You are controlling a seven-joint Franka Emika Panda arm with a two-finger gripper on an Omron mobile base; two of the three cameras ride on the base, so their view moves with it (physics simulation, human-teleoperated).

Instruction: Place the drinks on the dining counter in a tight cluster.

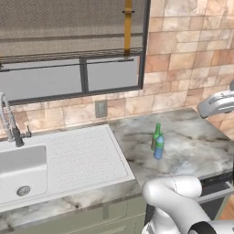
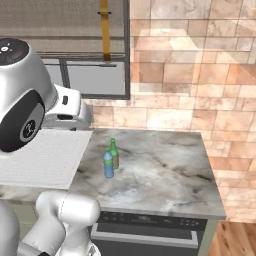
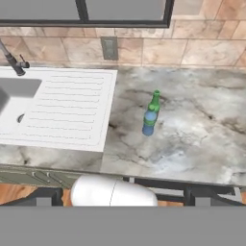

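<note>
Bottles, two of them, stand close together on the marble worktop (image 1: 192,141) beside the sink: a small blue bottle (image 1: 158,147) with a green cap in front, and a slim dark green glass bottle (image 1: 156,135) just behind it, seemingly touching or nearly so. From the right base camera the blue bottle (image 2: 108,165) sits to the left of and a little nearer than the green bottle (image 2: 114,153); from the hand camera the blue one (image 3: 149,121) is lower in the picture and the green one (image 3: 154,103) above it. Both are upright. To their left lies the white ribbed drainboard (image 1: 82,157) with the basin and the faucet (image 1: 10,121) beyond; behind is the tiled wall with a wall outlet (image 1: 100,109) under the window. A dark oven front (image 2: 150,235) sits below the worktop's edge.

The tool is spread wide and holds nothing; it hangs well back from the bottles, high above the near edge of the worktop, looking down on them.

This worktop is not the dining counter, so the step in hand looks like fetching a first bottle. The blue one is the easier pick, being nearer and unobstructed. Come down over its body below the cap, with the jaws turned so neither finger passes between the two bottles, or the green one may be knocked over. Close squarely on the round body, then lift straight up before swinging away.
</note>
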